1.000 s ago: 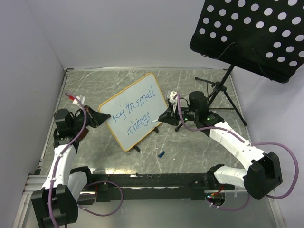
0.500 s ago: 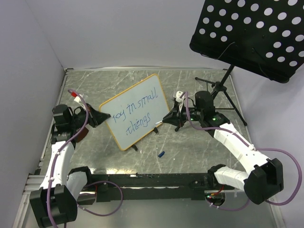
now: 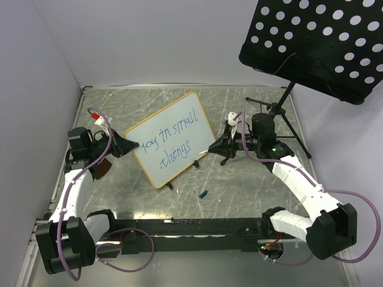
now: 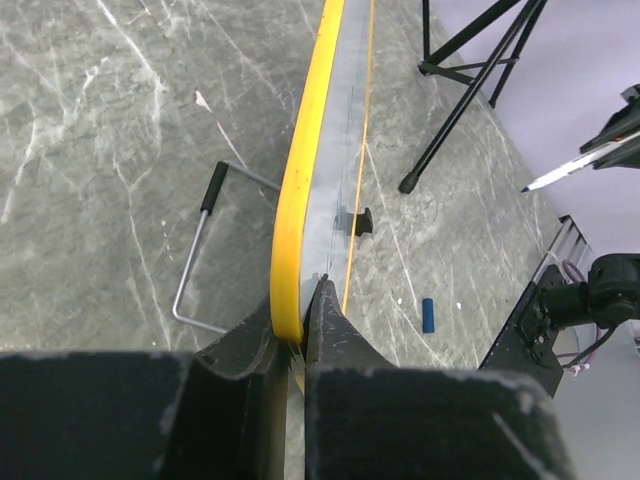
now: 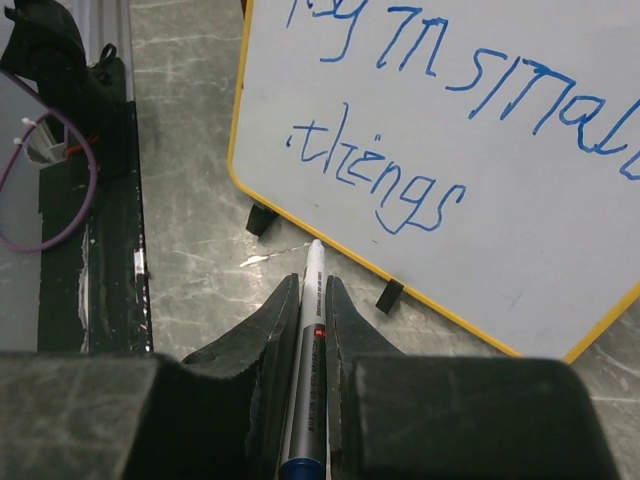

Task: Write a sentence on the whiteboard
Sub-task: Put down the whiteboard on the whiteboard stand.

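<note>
The whiteboard [image 3: 170,139] stands tilted on the table, tan-orange framed. The sentence [image 3: 174,141] in blue reads "joy in small things" over two lines. My left gripper [image 3: 128,145] is shut on the board's left edge; in the left wrist view its fingers [image 4: 298,318] pinch the yellow frame [image 4: 308,170]. My right gripper [image 3: 214,146] hovers just right of the board, shut on a white marker [image 5: 311,305]. The marker's tip points at the board's lower edge and is off the surface. "things" [image 5: 382,178] shows close up in the right wrist view.
A black perforated music stand [image 3: 317,45] hangs over the back right, its tripod legs [image 3: 276,116] behind my right arm. A small blue cap [image 3: 203,194] lies on the marble table in front of the board. The board's black clip feet [image 5: 260,218] rest on the table.
My right gripper has drawn back to the right with the marker, away from the board. The left arm shifted slightly and still grips the board's edge.
</note>
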Tool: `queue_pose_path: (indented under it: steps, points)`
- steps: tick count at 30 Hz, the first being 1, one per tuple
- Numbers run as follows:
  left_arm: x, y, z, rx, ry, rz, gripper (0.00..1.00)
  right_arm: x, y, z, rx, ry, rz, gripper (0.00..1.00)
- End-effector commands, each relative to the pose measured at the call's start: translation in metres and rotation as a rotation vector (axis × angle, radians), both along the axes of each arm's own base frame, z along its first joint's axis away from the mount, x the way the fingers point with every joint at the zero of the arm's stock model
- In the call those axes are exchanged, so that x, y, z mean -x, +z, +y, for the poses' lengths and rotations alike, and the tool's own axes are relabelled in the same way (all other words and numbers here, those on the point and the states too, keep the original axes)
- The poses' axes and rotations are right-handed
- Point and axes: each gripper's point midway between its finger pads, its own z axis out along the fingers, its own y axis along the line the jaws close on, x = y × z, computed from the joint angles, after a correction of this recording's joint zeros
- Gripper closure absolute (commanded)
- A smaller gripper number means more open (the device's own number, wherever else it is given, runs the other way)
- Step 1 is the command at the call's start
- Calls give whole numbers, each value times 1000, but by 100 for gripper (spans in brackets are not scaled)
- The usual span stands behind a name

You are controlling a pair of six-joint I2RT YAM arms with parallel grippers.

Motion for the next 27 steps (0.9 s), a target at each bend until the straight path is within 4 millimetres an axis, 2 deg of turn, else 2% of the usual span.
queue_pose_path:
  steps: [1,5,13,21,27]
  points:
    - [-13,-58,46,-361,128,-18,97,4,18,0,-43,24,-39,100]
    - [-10,-64,52,-409,143,-13,99,5,19,1,-49,35,-38,100]
    - [-1,-57,68,-540,170,-78,99,8,22,0,-64,42,-40,100]
    - [6,-79,84,-642,183,-7,99,11,24,-1,-75,47,-32,100]
    - [12,-80,102,-741,218,28,99,12,25,-1,-84,53,-28,100]
